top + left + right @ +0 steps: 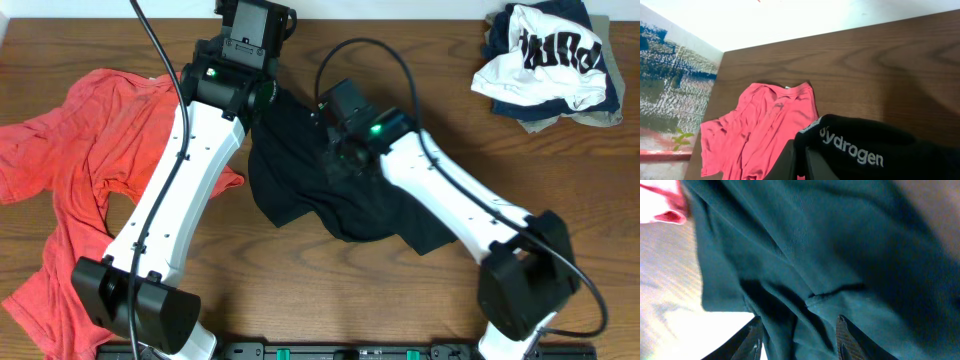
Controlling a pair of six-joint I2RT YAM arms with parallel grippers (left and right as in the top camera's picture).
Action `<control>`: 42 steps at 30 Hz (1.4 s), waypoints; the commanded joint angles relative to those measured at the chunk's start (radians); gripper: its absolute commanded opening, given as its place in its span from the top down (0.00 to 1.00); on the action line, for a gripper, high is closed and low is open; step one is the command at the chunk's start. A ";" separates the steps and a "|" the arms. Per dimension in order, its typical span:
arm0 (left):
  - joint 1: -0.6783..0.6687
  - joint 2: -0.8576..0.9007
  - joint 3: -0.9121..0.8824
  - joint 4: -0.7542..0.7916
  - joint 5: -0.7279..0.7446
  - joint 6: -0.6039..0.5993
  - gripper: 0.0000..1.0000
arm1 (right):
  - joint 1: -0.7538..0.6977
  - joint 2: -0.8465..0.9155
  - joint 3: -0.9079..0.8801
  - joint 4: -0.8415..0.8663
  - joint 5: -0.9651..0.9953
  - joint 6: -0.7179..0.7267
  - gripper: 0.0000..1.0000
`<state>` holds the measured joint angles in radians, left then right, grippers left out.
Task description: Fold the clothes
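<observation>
The black T-shirt lies crumpled at the table's middle. My left gripper is at its upper left edge. In the left wrist view the gripper is shut on a black fold with the white "hydrogen" logo, lifted off the table. My right gripper is above the shirt's middle. In the right wrist view its fingers are apart with black cloth below them. The coral-red T-shirt lies spread at the left and also shows in the left wrist view.
A pile of white and navy clothes sits at the back right corner. The wooden table shows between the pile and the black shirt. The table's left edge is close to the red shirt.
</observation>
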<state>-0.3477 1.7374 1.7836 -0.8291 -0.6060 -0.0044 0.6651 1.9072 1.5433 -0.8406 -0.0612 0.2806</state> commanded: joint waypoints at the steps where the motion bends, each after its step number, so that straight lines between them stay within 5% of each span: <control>1: 0.004 -0.018 0.035 0.003 -0.006 -0.024 0.94 | 0.044 0.073 -0.003 -0.003 0.069 0.133 0.52; 12: 0.005 -0.018 0.035 0.004 -0.004 -0.028 0.94 | 0.002 0.108 0.014 -0.052 0.028 0.163 0.40; 24: 0.005 -0.018 0.035 0.004 -0.004 -0.027 0.94 | -0.012 0.109 0.014 -0.034 0.178 -0.365 0.34; 42: 0.005 -0.018 0.035 0.004 -0.004 -0.027 0.94 | 0.064 0.199 0.014 -0.068 0.163 -0.431 0.37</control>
<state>-0.3477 1.7374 1.7836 -0.8288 -0.6048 -0.0231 0.7296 2.1048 1.5455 -0.9066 0.0830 -0.1394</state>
